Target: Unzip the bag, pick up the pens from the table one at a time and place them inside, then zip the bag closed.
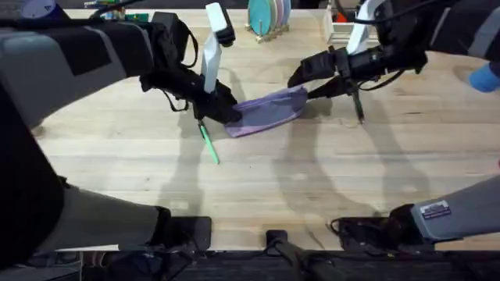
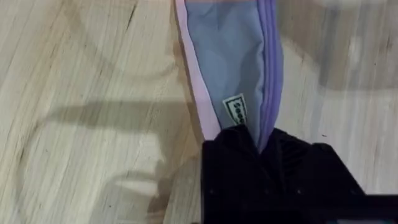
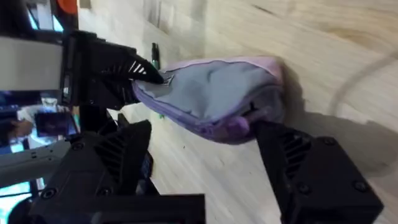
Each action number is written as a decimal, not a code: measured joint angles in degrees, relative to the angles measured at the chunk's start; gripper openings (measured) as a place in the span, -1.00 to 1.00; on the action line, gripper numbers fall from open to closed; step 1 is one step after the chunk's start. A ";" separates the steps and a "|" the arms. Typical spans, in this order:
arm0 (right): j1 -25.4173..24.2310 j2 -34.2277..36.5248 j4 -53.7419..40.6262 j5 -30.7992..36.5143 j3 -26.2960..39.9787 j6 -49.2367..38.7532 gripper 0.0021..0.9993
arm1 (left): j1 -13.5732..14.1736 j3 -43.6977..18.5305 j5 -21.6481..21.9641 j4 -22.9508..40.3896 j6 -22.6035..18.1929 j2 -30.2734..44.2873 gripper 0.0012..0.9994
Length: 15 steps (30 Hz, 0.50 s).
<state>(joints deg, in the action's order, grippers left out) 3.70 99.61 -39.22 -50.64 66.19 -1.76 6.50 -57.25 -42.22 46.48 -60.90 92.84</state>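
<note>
Overhead: bag point(image 1: 269, 112) sits upper centre on the table point(image 1: 312, 179), pinched at its left end. Green pen point(image 1: 209, 144) lies just below its left end; dark pen point(image 1: 358, 108) at right. Left wrist view adds a small label point(image 2: 236, 111), text unreadable. Left gripper point(image 1: 221, 108) is clamped on the bag's end. Right gripper point(image 3: 205, 146) jaws are spread wide, one finger touching the bag.

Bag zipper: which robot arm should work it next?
Probably the right. The left gripper is shut on one end of the bag, holding it steady. The right gripper is open around the other end, so it looks free to work the zipper.
</note>
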 joint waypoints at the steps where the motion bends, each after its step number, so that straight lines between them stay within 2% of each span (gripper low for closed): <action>1: 0.51 0.00 0.27 0.01 0.00 0.00 0.99 | 0.00 0.00 0.00 0.00 0.00 0.00 -0.92; 7: 1.65 0.00 1.06 0.01 0.02 -0.03 0.99 | 0.00 0.00 0.00 0.00 0.00 0.00 -0.92; 9: 1.65 0.00 1.07 0.02 0.02 -0.03 0.87 | 0.00 0.00 0.00 0.00 0.00 0.00 -0.92; 13: 1.65 0.00 1.06 0.41 0.02 0.01 0.46 | 0.00 0.00 0.00 0.00 0.00 0.00 -0.92; 15: 1.65 0.00 1.07 1.11 0.02 0.29 0.38 | 0.00 0.00 0.00 0.00 0.00 0.00 -0.92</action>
<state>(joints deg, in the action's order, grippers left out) 5.34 99.61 -38.15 -49.53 66.22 -1.47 6.50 -57.25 -42.22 46.48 -60.90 92.84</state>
